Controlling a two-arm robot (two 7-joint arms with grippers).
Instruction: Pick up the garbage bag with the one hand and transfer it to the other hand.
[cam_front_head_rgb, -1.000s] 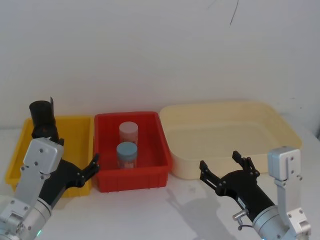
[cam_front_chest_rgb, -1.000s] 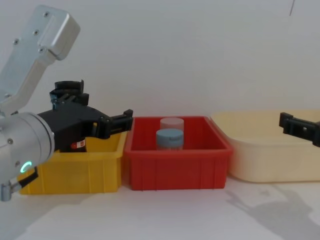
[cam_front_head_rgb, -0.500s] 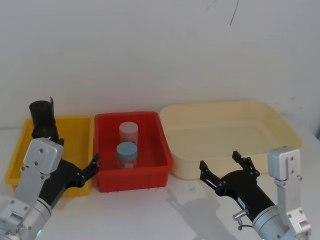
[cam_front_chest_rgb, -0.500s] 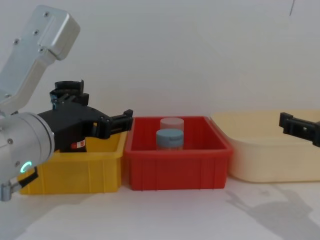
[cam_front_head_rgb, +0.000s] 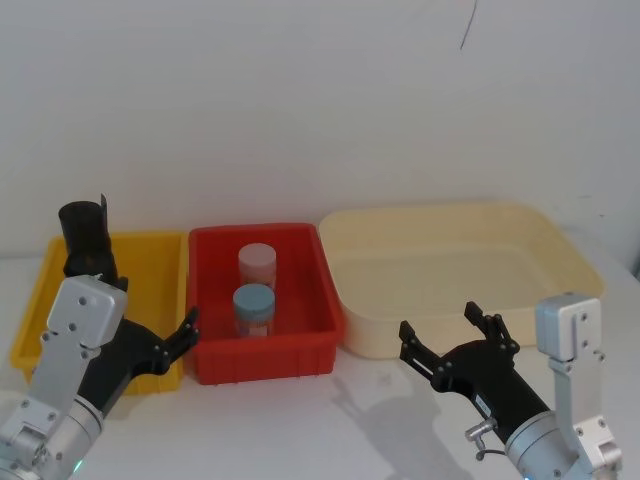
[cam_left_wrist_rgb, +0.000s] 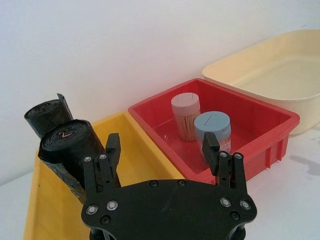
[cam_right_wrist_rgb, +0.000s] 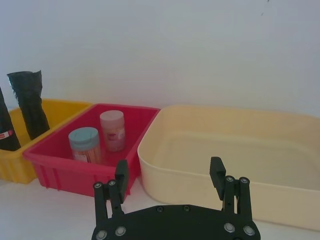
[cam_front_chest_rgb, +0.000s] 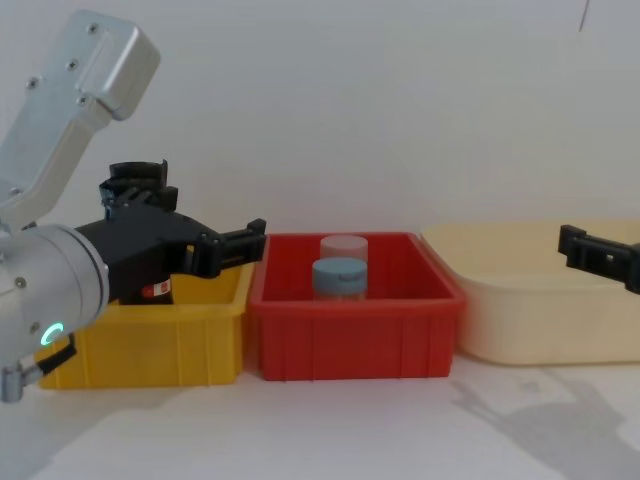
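The garbage bag (cam_left_wrist_rgb: 67, 147), a glossy black roll with a red-orange sticker (cam_front_chest_rgb: 155, 291), stands upright in the yellow bin (cam_front_head_rgb: 150, 262). Its sticker also shows on the garbage bag (cam_right_wrist_rgb: 4, 127) at the edge of the right wrist view. A plain black roll (cam_left_wrist_rgb: 46, 114) stands just behind it. My left gripper (cam_left_wrist_rgb: 161, 145) hovers open at the bin's near side, short of the bag, with nothing between its fingers. My right gripper (cam_front_head_rgb: 438, 322) hangs open over the table in front of the cream tub, holding nothing.
A red bin (cam_front_head_rgb: 310, 340) in the middle holds a pink-lidded jar (cam_front_head_rgb: 256, 262) and a blue-lidded jar (cam_front_head_rgb: 253, 308). A large cream tub (cam_front_head_rgb: 560, 255) sits to its right. White table lies in front and a white wall behind.
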